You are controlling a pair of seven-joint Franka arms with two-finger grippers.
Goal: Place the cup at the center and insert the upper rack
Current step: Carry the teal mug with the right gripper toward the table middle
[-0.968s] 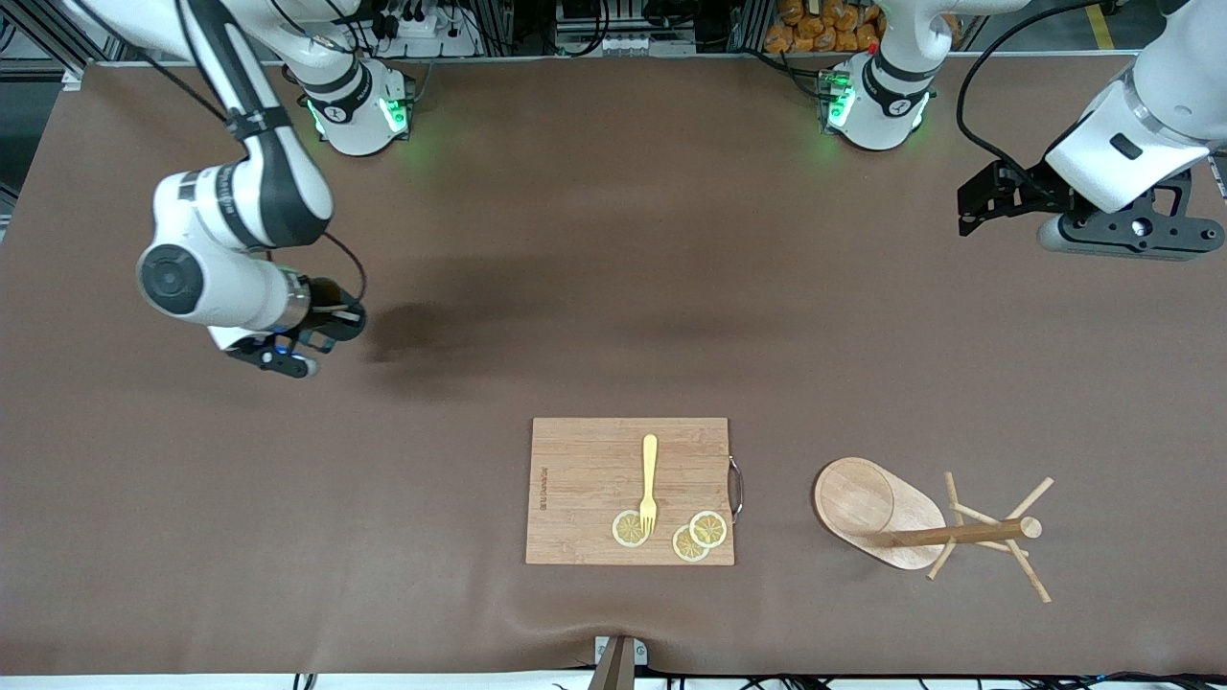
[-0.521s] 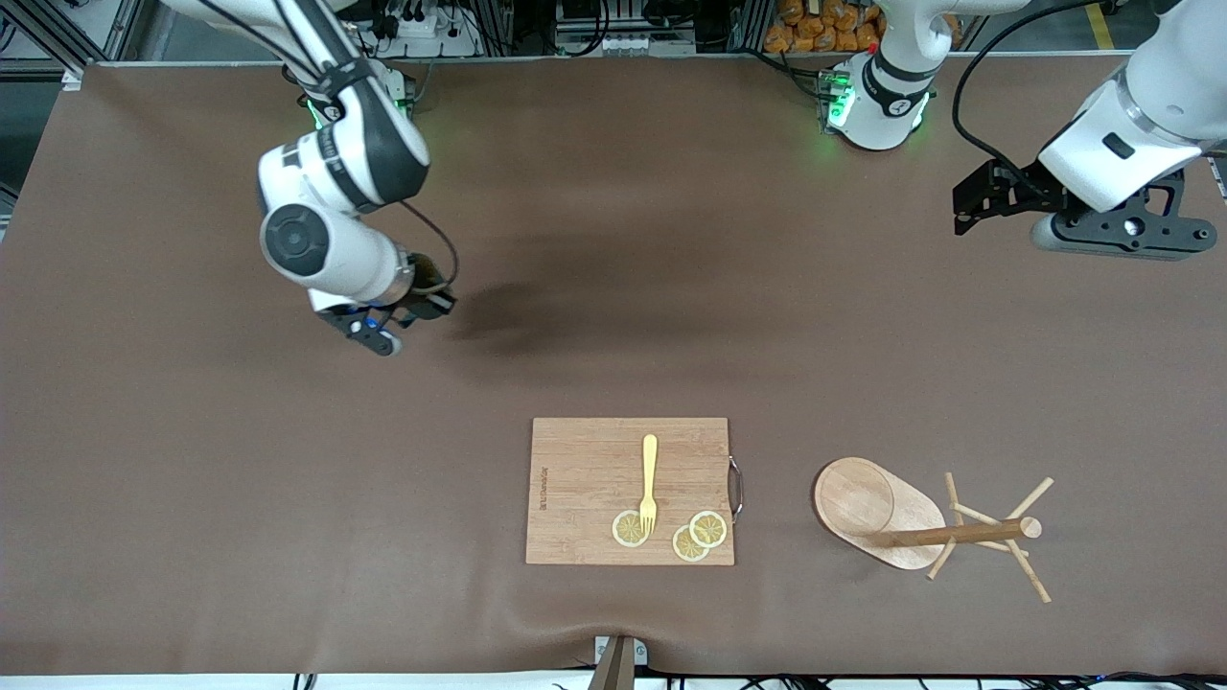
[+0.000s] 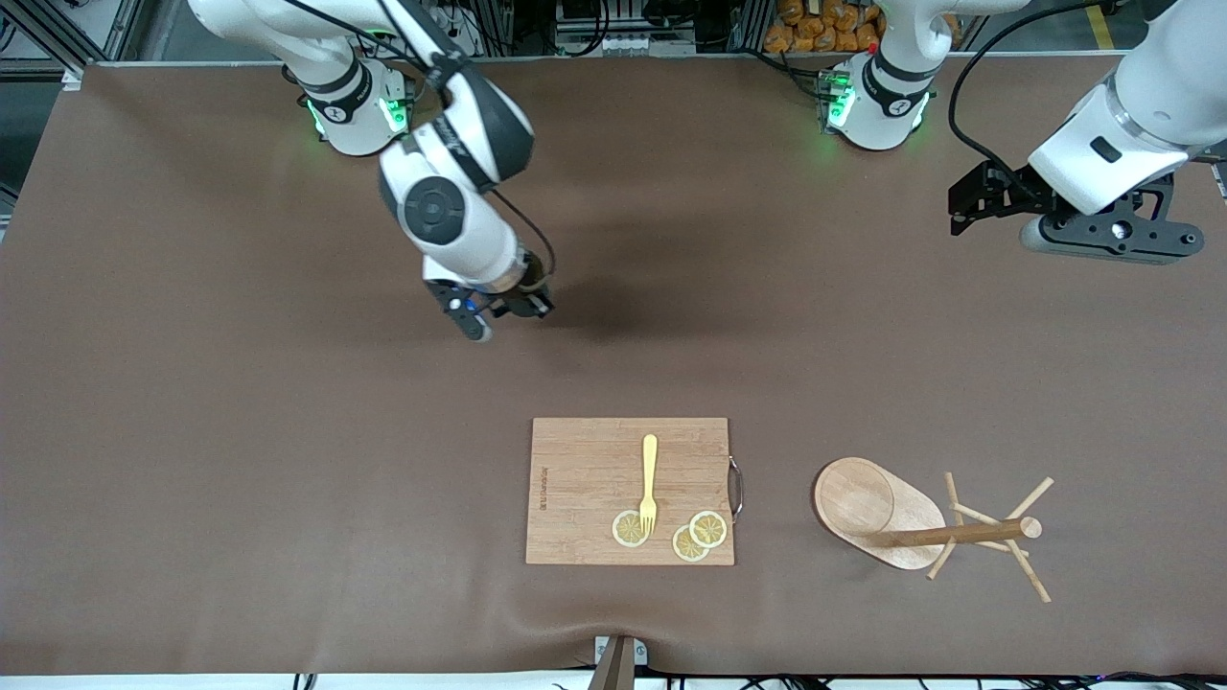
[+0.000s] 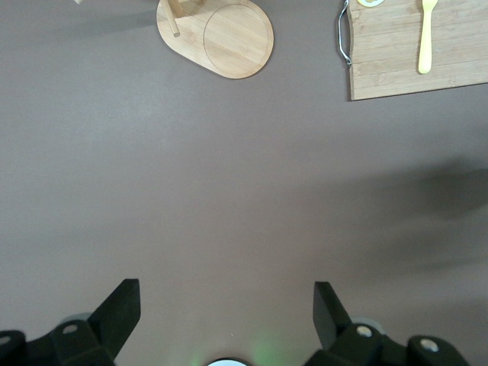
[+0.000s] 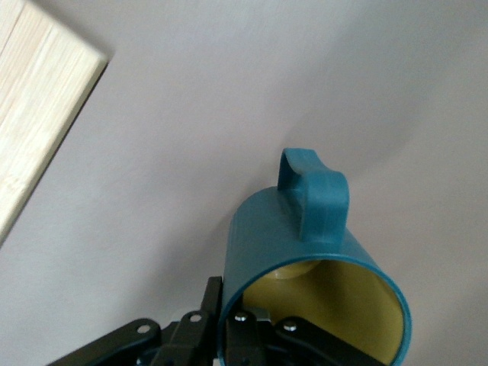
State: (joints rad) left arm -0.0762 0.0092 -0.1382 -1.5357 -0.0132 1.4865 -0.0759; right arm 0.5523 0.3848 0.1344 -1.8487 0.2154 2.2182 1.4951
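Right pincer (image 3: 522, 305) carries the cup (image 5: 316, 267) above the bare brown worktop (image 3: 192, 431), its fingers pinching the mug's rim.

The teal cup, yellow inside, hangs with its handle turned away from the wrist. The upper rack (image 3: 920, 529) stands upright near the left arm's end of the worktop, beside a cutting board (image 3: 585, 479) bearing a yellow fork (image 3: 649, 482) and lemon slices (image 3: 671, 533). The left pincer (image 4: 227, 313) waits, spread wide, over the worktop's edge at that arm's end.

Lying on cutting board (image 3: 585, 479): yellow fork (image 3: 649, 482), tines pointing toward 6 o'clock, overlapping one of three lemon slices (image 3: 708, 528).
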